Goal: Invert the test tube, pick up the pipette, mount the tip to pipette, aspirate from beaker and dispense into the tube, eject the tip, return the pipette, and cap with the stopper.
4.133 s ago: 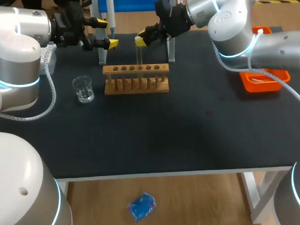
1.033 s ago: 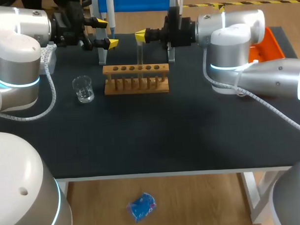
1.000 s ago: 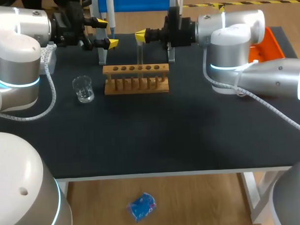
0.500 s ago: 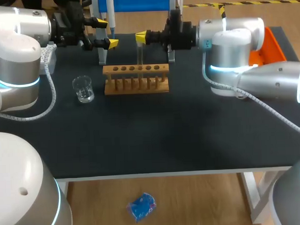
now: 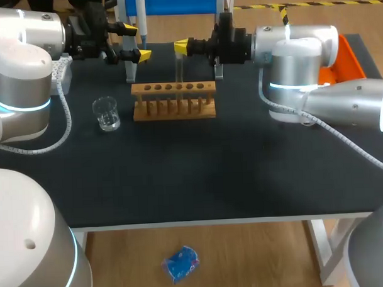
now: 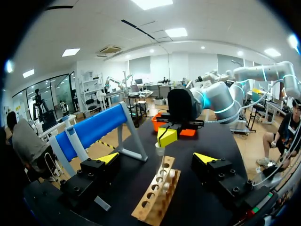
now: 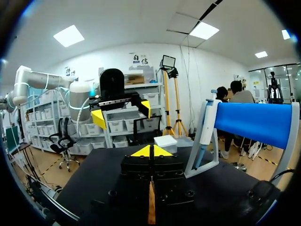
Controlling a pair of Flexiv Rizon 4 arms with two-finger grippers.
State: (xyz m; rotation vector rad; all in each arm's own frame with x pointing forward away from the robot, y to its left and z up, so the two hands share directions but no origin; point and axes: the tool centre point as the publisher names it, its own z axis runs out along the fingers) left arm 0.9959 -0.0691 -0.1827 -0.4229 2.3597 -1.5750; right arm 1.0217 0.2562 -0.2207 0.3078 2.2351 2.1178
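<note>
Yellow tips on my right pincer (image 5: pixel 183 48) are clenched together just above the top end of the test tube (image 5: pixel 178 69). In the right wrist view they sit fully together, with no glass between them. The tube stands upright, and its lower end looks to be down in one of the holes of the wooden rack (image 5: pixel 173 100), toward the rack's right half.

The right arm comes in sideways, level with the surface (image 5: pixel 199 175). My guess is that the tube has already been put in the rack and let go, and the shut tips are just resting at its top. So I'd call this the end of the very first step, with the tube no longer gripped.

My left pincer (image 5: pixel 136 41) is wide open and holding nothing. It hangs just beside the pipette (image 5: pixel 141 22), which sits in its blue-topped stand (image 5: pixel 174 2) behind the rack. That looks like deliberate parking, so the pipette grab is a short move once the tube is sorted.

The beaker (image 5: pixel 106 114) sits on the surface left of the rack, well apart from both arms, so neither elbow should clip it. I can't pick out the stopper or the tips from these views.
</note>
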